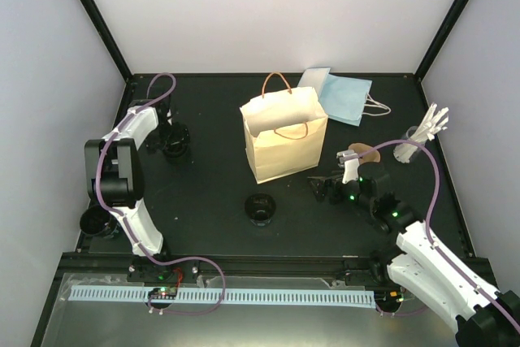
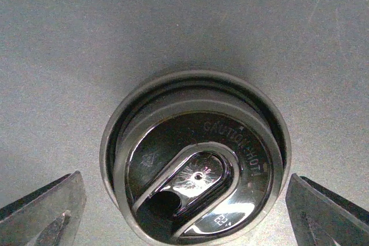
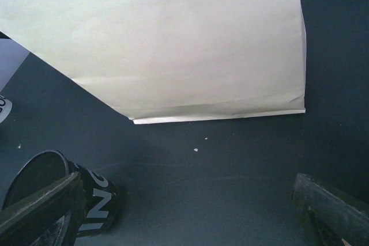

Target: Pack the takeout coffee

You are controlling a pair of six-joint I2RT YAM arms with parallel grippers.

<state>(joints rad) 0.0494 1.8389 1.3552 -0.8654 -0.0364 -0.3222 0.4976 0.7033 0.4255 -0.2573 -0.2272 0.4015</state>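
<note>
Hovers with the left gripper [image 2: 185, 216] straight above the takeout coffee [image 2: 196, 165], jaws spread wide, one finger showing at either side of the cup, nothing clamped. Shows only the black lid [image 2: 236, 136] from overhead, with raised CAUTION HOT lettering along its edge and the sip hole toward the lower left; hides the cup body beneath. Places the coffee at the left rear of the table [image 1: 211, 193], well apart from the tan paper bag [image 1: 284, 140]. Finds that bag upright and open-mouthed near the middle, one handle up and the front one folded down, with a pale blue bag [image 1: 345, 97] lying flat just behind it. Holds the right gripper [image 3: 185, 216] low on the bag's right side, jaws likewise fully apart and gripping nothing. Faces the bag's plain tan wall and bottom fold from there. Catches a black cup [image 3: 95, 200] with white lettering partly behind the left finger, standing on the table in front of the bag.
</note>
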